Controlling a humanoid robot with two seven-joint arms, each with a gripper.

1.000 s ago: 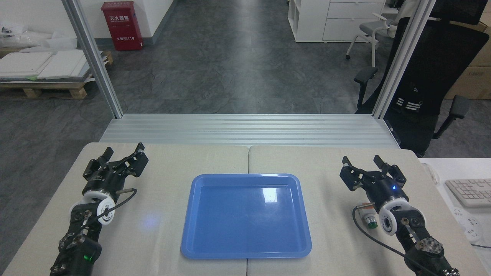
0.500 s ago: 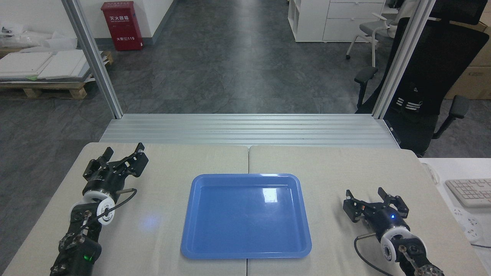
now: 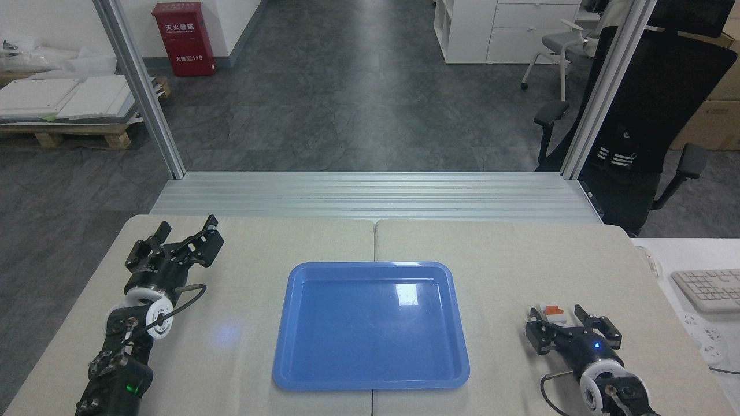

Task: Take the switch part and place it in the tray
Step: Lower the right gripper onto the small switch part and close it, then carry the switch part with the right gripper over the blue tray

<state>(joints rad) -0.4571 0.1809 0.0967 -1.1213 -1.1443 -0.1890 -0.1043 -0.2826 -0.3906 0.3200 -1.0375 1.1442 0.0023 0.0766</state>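
Red floor cabinet point(image 3: 184, 39) marked "119", both hands open: left point(image 3: 186, 230), right point(image 3: 556, 316) straddling switch part point(image 3: 551, 310).

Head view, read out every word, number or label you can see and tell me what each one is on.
"119": on the red box standing on the floor at far left, at the end of its lower white line.
The white characters above that on the red box: too blurred to read.
Keyboard keys at right: too small to read.
Tray, switch part: no text visible.
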